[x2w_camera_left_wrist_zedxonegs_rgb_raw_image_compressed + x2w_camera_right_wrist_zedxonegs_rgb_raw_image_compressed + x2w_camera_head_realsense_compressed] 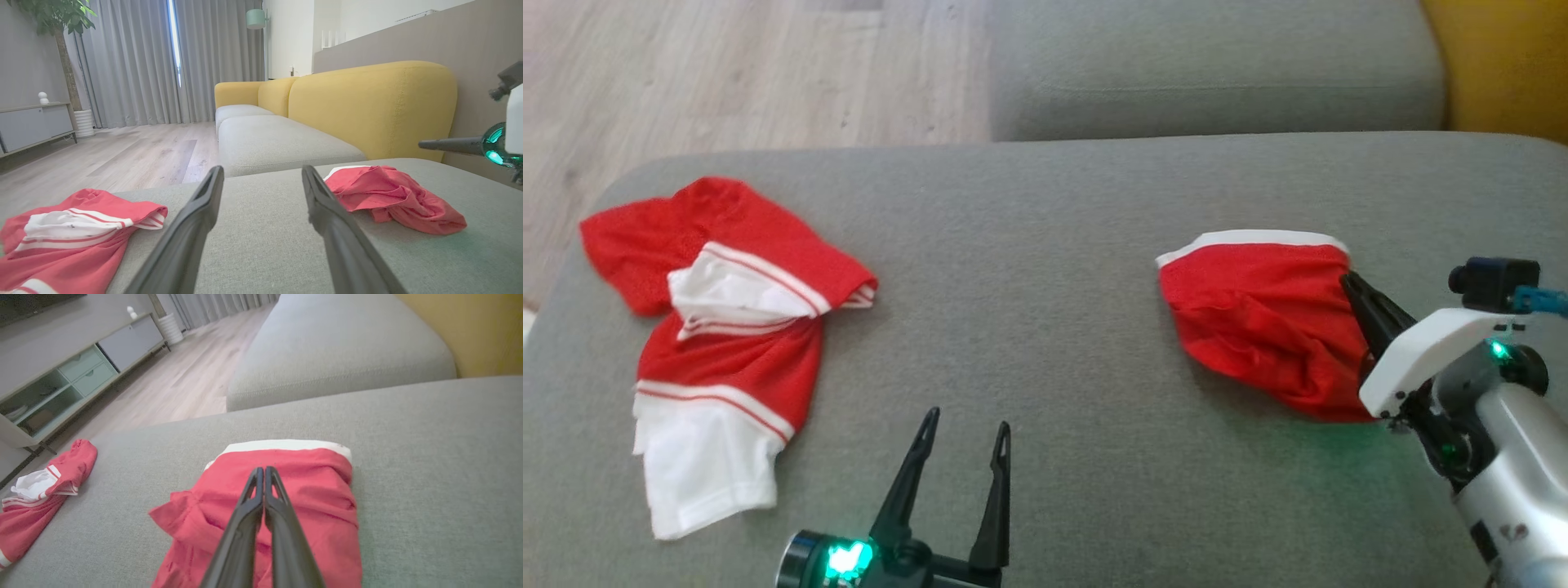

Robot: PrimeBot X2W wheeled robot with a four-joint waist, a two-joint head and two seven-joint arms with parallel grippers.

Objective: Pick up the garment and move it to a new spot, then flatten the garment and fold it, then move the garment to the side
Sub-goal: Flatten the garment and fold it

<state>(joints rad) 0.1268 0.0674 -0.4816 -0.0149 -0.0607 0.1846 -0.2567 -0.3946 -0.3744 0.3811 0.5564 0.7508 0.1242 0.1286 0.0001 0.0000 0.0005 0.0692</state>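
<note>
A crumpled red garment (pixel 1258 318) with a white band lies on the right of the grey cushion (pixel 1045 245); it also shows in the left wrist view (pixel 392 200) and the right wrist view (pixel 310 486). My right gripper (pixel 1347 279) is shut, its tips pressed together at the garment's right edge. In its own view the tips (pixel 264 469) lie over the red cloth, and no cloth shows pinched between them. From the left wrist the right gripper (pixel 421 143) hangs just above the garment. My left gripper (pixel 965 420) stands open and empty at the front middle.
A second red and white garment (pixel 727 327) lies bunched at the cushion's left end. Another grey seat cushion (pixel 1217 73) sits behind, with a yellow backrest (pixel 1503 65) at the far right. Wooden floor (pixel 727 73) lies beyond the left edge.
</note>
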